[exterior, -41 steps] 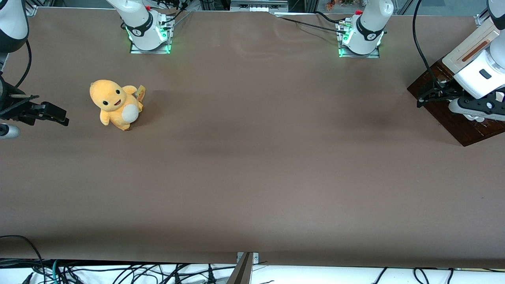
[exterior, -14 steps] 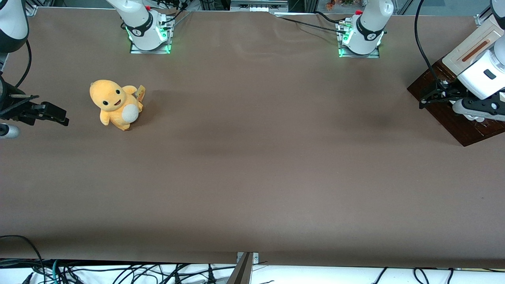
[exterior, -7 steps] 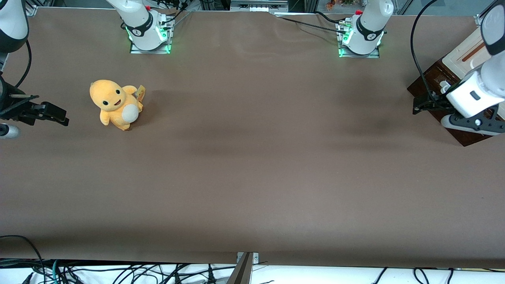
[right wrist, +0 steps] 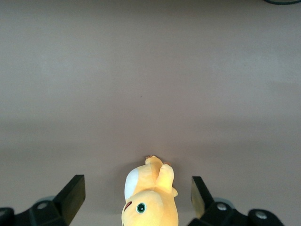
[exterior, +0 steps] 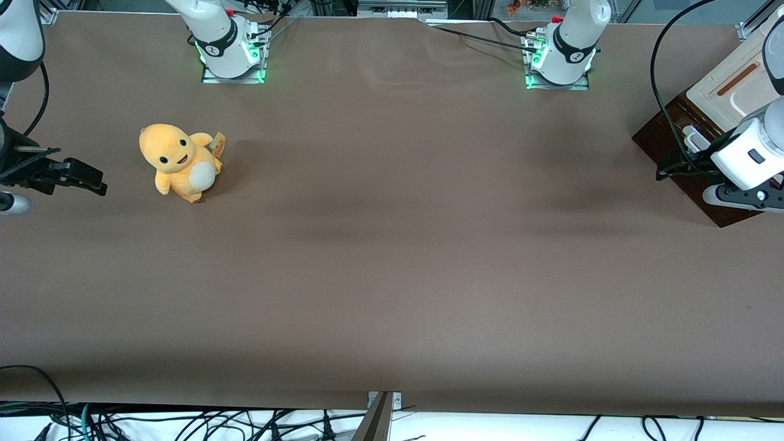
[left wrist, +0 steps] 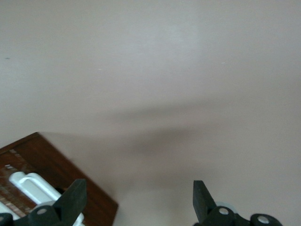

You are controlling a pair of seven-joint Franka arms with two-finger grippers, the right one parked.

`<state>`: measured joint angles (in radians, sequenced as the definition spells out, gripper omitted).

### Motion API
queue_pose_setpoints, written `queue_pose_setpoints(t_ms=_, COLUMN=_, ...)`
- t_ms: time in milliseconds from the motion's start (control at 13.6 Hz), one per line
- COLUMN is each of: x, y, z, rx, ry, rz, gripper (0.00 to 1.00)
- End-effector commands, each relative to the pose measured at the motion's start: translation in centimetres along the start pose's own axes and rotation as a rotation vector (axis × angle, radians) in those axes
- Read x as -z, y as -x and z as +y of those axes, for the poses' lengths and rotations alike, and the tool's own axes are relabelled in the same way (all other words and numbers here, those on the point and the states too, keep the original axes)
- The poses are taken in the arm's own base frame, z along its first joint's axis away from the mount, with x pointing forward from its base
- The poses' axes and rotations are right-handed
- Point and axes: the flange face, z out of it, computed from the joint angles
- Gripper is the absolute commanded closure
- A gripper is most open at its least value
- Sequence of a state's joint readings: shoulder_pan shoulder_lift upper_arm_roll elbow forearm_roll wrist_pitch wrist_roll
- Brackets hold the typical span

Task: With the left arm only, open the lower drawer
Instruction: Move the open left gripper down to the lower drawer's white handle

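Observation:
The lower drawer (exterior: pixel 658 136) shows as a dark-brown wooden face below the cream cabinet top (exterior: pixel 729 86), toward the working arm's end of the table. Its white bar handle (exterior: pixel 693 137) is in view. No pale inside shows. The left arm (exterior: pixel 748 156) hangs over the drawer face, and its black gripper (exterior: pixel 669 168) sits at the face's edge, a little nearer the camera than the handle. In the left wrist view the gripper (left wrist: pixel 138 200) is open and empty. One fingertip (left wrist: pixel 75 197) lies over the drawer's corner (left wrist: pixel 56 165) beside the handle (left wrist: pixel 30 184), the other over bare table.
A yellow plush toy (exterior: pixel 178 162) sits on the brown table (exterior: pixel 392 245) toward the parked arm's end. Two white pedestals with green-lit bases (exterior: pixel 231 58) (exterior: pixel 558 61) stand along the table's far edge. Cables lie along the near edge.
The left arm's wrist has moved nearer the camera along the drawer face, uncovering the white handle. In the last half second the gripper shifted back toward the drawer. The drawer has not moved.

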<state>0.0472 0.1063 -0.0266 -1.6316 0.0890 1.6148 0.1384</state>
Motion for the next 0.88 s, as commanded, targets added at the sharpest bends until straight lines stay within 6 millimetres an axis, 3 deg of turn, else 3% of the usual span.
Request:
queue_pose_setpoints(t_ms=0, x=0.7, y=-0.1, z=-0.5, rx=0.024, ry=-0.087, rz=-0.035, gripper=0.00)
queue_pose_setpoints(t_ms=368, x=0.2, y=0.5, z=-1.8, rx=0.130, ry=-0.301, rz=-0.112, gripper=0.00)
queue_pose_setpoints(t_ms=589, x=-3.8, y=-0.9, z=-1.9, rx=0.221, ry=-0.429, rz=-0.207, gripper=0.00)
queue_pose_setpoints(t_ms=736, x=-7.2, y=-1.8, z=-1.2, rx=0.290, ry=-0.538, rz=-0.284, gripper=0.00)
queue_pose_setpoints(t_ms=810, x=-9.0, y=-2.4, z=0.2, rx=0.315, ry=-0.613, rz=-0.321, gripper=0.00)
